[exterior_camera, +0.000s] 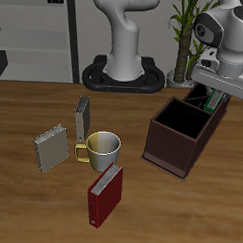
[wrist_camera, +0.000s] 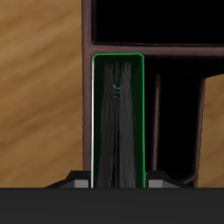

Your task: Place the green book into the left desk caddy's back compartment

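My gripper (exterior_camera: 214,94) is shut on the green book (exterior_camera: 207,100) and holds it upright over the back end of the left desk caddy (exterior_camera: 170,151), a dark brown box with a black inside. The book's lower end reaches into the narrow back compartment (exterior_camera: 216,108), behind the large square section (exterior_camera: 180,119). In the wrist view the green book (wrist_camera: 118,122) shows edge-on between my fingers (wrist_camera: 80,182), with the caddy's partitions (wrist_camera: 157,54) around it. I cannot tell whether the book touches the bottom.
A white-and-yellow mug (exterior_camera: 102,148) stands mid-table. A grey book (exterior_camera: 82,119) stands upright behind it, and another grey book (exterior_camera: 51,146) stands beside it. A dark red book (exterior_camera: 104,194) stands near the table's front edge. A plant (exterior_camera: 182,36) stands at the back.
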You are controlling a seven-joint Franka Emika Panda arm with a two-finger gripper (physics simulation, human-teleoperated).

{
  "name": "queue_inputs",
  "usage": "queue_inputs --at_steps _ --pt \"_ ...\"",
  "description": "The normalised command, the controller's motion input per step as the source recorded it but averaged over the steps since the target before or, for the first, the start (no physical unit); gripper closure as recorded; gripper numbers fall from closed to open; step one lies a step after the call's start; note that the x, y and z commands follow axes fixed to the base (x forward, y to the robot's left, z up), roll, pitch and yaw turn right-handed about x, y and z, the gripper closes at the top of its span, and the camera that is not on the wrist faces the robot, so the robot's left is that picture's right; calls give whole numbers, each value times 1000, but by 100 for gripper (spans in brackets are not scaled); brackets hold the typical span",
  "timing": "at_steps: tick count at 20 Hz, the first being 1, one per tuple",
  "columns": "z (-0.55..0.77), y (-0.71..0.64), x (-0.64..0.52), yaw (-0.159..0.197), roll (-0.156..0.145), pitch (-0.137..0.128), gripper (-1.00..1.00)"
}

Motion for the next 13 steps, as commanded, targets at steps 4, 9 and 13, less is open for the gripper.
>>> queue_inputs --at_steps 4,9,13 --pt "-13 -87 20 -11 -13 18 -100" --pt "88 -123 -52 9 -13 -18 -100" --pt "107 -144 -9 22 -7 -14 -100"
